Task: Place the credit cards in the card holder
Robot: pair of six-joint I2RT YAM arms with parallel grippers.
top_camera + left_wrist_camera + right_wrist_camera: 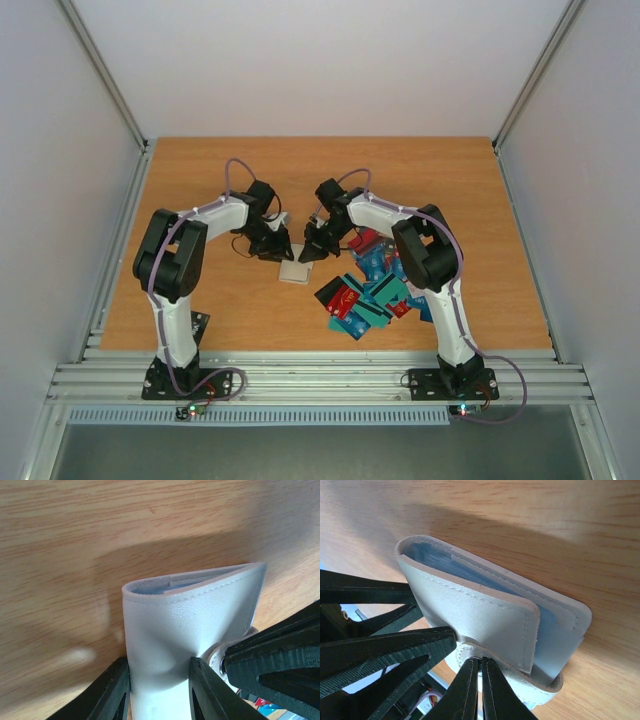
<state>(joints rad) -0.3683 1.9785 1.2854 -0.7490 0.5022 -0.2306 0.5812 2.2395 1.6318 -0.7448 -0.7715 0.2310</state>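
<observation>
The cream-beige card holder rests on the wooden table between my two grippers. In the left wrist view its folded cover stands on edge, and my left gripper presses it from both sides and dents it. In the right wrist view the card holder gapes a little, showing bluish sleeves. My right gripper is shut on the round clasp tab at its lower edge. From above, the left gripper and the right gripper meet over the holder. The credit cards lie in a loose teal, blue and red pile to the right.
The pile of cards spreads beside and under the right arm's forearm. The table's metal rail runs along the near edge, with grey walls on three sides. My right gripper's black fingers crowd the left wrist view's lower right.
</observation>
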